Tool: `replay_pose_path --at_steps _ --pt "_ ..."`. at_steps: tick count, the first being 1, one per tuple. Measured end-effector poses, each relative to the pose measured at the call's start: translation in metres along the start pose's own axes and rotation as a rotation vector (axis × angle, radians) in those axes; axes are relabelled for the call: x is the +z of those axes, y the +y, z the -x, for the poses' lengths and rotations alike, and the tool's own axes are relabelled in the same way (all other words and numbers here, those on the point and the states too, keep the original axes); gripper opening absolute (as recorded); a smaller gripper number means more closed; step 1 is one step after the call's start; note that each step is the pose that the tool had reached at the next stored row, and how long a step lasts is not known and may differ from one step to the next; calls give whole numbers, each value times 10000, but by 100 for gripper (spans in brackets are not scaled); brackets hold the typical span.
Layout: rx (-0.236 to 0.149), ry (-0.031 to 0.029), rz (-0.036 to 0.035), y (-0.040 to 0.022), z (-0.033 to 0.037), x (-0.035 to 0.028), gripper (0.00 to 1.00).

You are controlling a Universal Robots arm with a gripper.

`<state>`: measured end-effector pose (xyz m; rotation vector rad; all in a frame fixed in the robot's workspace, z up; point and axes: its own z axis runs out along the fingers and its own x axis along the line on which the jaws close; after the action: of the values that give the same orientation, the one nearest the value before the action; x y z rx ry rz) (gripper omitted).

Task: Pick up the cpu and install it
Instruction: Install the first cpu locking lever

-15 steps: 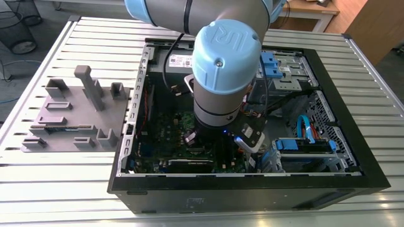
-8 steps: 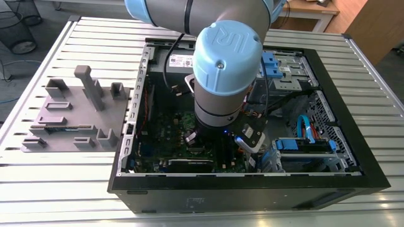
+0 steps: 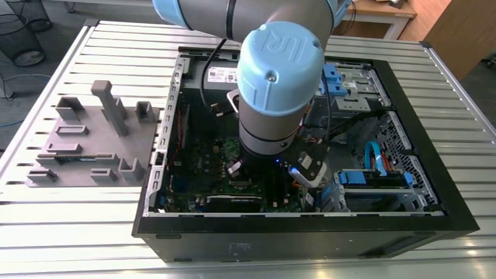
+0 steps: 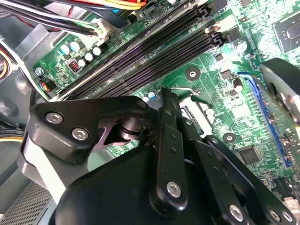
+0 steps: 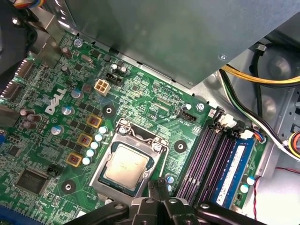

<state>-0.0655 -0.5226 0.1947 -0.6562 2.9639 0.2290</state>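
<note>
Arm: the robot arm [image 3: 275, 81] reaches down into the open computer case [image 3: 310, 226], which lies on the slatted table [image 3: 78, 232].
Cpu: the cpu [image 5: 125, 162] sits flat in its socket frame [image 5: 123, 140] on the green motherboard [image 5: 154, 103], silver top up, seen in the first wrist view.
Gripper: the gripper [image 5: 161, 183] hangs just beside the socket's edge, near the memory slots [image 5: 206, 159].
Fingers: the black fingers [image 5: 154, 187] look drawn close together with nothing between them; the cpu lies apart from them.
Nearby: a grey parts holder [image 3: 93, 145] rests on the table at the exterior view's left.

Silver-grey cpu [image 5: 124, 162]; green motherboard [image 5: 154, 101]; black tool [image 5: 159, 197].
</note>
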Motion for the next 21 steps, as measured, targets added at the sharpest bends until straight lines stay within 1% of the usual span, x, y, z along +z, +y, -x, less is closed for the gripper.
replay_pose_path --at_steps 13,21 --pt "1 1 -3 -35 -17 10 11" --pt "19 4 -14 -43 -23 39 11"
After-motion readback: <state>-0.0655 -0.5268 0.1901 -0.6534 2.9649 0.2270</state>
